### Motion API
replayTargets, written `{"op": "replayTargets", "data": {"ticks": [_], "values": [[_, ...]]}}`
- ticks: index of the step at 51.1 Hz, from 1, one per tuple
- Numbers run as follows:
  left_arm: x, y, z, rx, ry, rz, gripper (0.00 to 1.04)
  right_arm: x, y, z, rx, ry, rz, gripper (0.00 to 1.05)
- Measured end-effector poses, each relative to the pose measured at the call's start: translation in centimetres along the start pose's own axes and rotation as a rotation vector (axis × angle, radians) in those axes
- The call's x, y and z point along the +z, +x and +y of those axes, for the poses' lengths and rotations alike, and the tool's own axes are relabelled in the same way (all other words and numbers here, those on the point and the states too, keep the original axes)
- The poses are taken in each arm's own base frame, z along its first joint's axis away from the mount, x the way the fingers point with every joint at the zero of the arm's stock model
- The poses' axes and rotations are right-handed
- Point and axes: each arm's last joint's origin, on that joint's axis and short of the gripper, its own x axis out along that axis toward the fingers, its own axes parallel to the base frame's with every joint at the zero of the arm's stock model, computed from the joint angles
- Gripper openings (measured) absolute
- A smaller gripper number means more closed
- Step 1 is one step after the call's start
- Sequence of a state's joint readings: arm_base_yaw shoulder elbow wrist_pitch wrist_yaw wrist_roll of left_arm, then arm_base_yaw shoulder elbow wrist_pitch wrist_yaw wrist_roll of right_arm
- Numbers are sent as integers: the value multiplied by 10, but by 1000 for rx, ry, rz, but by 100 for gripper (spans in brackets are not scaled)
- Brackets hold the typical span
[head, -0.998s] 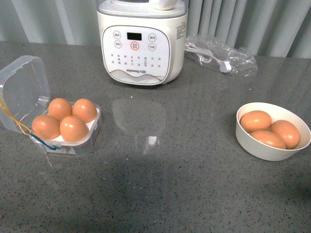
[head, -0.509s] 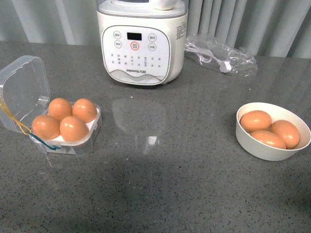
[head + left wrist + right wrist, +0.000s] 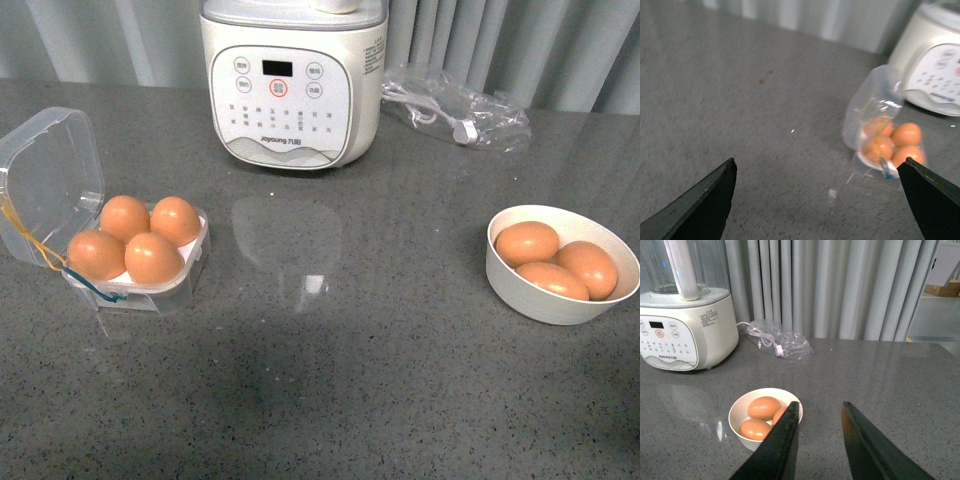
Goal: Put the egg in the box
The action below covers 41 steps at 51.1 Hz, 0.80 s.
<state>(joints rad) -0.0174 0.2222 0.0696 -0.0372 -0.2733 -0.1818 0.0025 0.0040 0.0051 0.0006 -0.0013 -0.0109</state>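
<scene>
Countertop: the grey speckled countertop [image 3: 380,390] has pale curtains [image 3: 840,290] behind it.
Egg box: the clear egg box [image 3: 160,296] sits on the robot's left side, with its lid [image 3: 50,170] tipped back and open.
Eggs in the box: four eggs [image 3: 154,258] sit close together, one in each cell, so no cell is free.
Rubber bands: the yellow band [image 3: 25,240] and the blue band [image 3: 95,290] hang at the box's hinge side.
Bowl: the white bowl [image 3: 530,300], far over on the right, has three eggs [image 3: 527,242] in it.
Other things: a white Joyoung blender [image 3: 290,90] and a plastic bag [image 3: 455,110] with a cable inside are at the back.
Left gripper: the left gripper [image 3: 818,162] is spread wide, holds nothing, and is well away from the box.
Right gripper: the right gripper [image 3: 820,404] has a small gap between its fingers, holds nothing, and hangs near the bowl.
Where we are: the job looks done, because the box is full.
Do it well: I think both arms should keep clear of the box and the bowl. A bump could roll or crack an egg. No more eggs should be pushed in.
</scene>
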Motion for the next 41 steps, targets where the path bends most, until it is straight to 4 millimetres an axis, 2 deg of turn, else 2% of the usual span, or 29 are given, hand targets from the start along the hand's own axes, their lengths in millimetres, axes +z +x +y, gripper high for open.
{"op": "replayTargets", "data": {"ticks": [6, 11, 17, 33, 37, 41], "values": [[15, 33, 3, 93, -101, 60, 98, 0, 0, 0, 0, 0, 0, 56], [36, 77, 9, 184, -160, 61, 98, 0, 0, 0, 0, 0, 0, 79], [35, 118, 16, 256, -160, 134, 98, 0, 0, 0, 0, 0, 0, 98], [17, 208, 18, 334, -144, 316, 98, 0, 0, 0, 0, 1, 0, 97], [14, 222, 13, 311, -149, 360, 98, 0, 0, 0, 0, 1, 0, 97], [13, 227, 7, 272, -157, 391, 98, 0, 0, 0, 0, 0, 0, 97]]}}
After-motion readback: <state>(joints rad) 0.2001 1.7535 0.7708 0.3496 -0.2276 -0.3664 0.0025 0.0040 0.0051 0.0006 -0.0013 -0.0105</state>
